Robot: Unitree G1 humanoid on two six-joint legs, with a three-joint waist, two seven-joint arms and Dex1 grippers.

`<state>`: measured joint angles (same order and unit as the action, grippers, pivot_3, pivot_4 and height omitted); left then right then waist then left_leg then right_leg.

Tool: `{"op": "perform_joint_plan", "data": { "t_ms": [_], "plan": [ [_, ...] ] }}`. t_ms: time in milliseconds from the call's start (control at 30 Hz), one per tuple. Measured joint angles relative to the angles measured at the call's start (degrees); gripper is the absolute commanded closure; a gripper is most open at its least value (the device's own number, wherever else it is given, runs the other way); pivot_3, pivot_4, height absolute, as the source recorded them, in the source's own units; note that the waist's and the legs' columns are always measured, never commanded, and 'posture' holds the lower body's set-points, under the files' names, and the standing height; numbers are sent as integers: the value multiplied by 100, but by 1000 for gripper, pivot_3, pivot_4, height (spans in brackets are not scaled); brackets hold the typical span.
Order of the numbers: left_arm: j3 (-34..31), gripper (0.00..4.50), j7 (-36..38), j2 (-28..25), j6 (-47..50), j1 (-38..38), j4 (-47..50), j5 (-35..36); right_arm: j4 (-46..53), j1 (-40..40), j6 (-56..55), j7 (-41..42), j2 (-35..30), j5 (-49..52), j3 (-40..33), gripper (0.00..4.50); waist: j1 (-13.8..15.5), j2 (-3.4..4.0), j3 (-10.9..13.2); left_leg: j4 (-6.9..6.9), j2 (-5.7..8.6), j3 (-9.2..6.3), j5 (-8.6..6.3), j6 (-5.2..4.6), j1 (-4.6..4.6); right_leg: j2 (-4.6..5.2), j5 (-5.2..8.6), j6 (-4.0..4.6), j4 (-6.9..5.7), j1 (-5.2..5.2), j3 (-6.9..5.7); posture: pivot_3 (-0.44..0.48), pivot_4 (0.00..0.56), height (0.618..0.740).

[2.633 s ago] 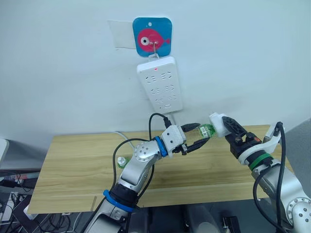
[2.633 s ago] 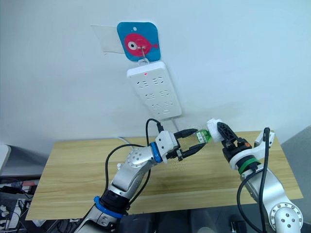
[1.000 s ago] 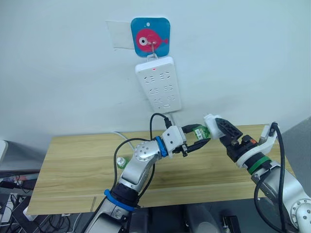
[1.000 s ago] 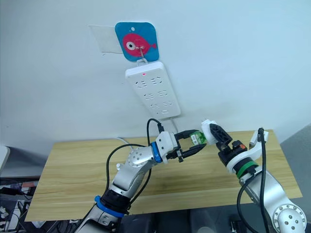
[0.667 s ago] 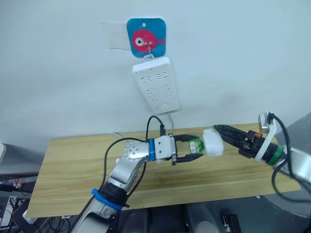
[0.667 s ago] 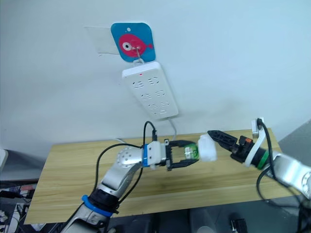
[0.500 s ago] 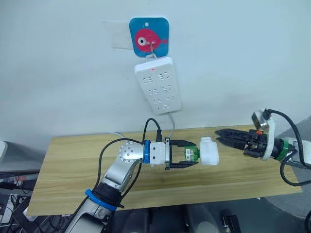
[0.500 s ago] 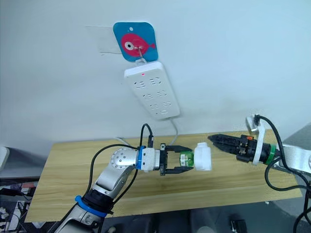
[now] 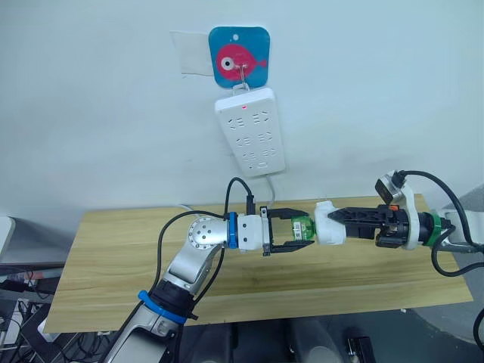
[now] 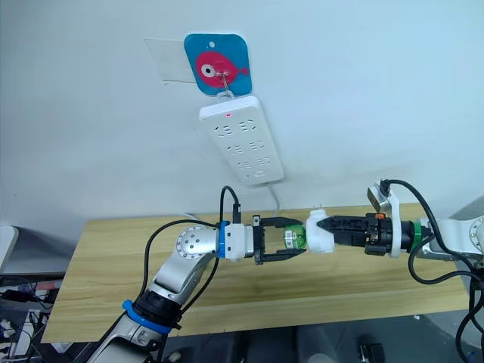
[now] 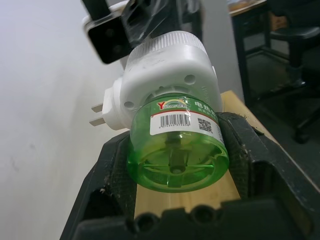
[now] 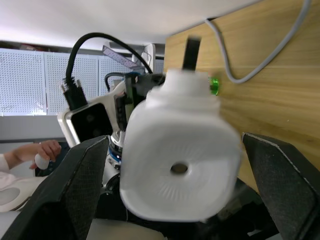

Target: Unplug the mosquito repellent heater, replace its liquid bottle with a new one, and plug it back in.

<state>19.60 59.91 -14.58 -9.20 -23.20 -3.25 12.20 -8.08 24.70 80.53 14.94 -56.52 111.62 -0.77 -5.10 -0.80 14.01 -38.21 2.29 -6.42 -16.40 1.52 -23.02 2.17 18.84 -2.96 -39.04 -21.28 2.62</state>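
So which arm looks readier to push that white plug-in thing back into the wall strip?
Probably the right: its gripper reaches the heater body itself. The left gripper clamps the green bottle.

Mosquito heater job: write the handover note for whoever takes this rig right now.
Left gripper: shut on the green bottle, which is seated in the mosquito repellent heater.
Right gripper: at the heater's vent side; grip unclear.
Heater is unplugged and held in the air over the table, prongs bare.
Whether this bottle is the old or the new one cannot be told.
Left: confirm the bottle, then plug into the power strip on the wall.
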Motion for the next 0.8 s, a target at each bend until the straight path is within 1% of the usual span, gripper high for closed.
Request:
{"op": "perform_joint_plan", "data": {
  "t_ms": [333,433,533,800],
  "plan": [
    [16,2177,-50,54,-65,-3,-1,-39,49,2,7,34,5,0,0,74,6,0,0,1,0,0,0,0,0,0,0,0,1,0,-1,-146,249,740],
    [16,2177,-54,89,-98,-14,-1,-82,45,13,13,74,19,0,11,658,6,0,0,1,0,0,0,0,0,0,0,0,0,0,-1,-146,249,740],
    [15,2177,-55,101,-123,-26,0,-82,8,15,20,110,20,-12,27,1496,7,0,0,1,0,0,0,0,0,0,0,0,0,0,-1,-147,251,740],
    [15,2177,-61,119,-36,2,58,-70,-26,15,38,144,19,-12,28,1496,7,0,0,1,0,0,0,0,0,0,0,0,0,0,-1,-145,258,740]
  ]
}}
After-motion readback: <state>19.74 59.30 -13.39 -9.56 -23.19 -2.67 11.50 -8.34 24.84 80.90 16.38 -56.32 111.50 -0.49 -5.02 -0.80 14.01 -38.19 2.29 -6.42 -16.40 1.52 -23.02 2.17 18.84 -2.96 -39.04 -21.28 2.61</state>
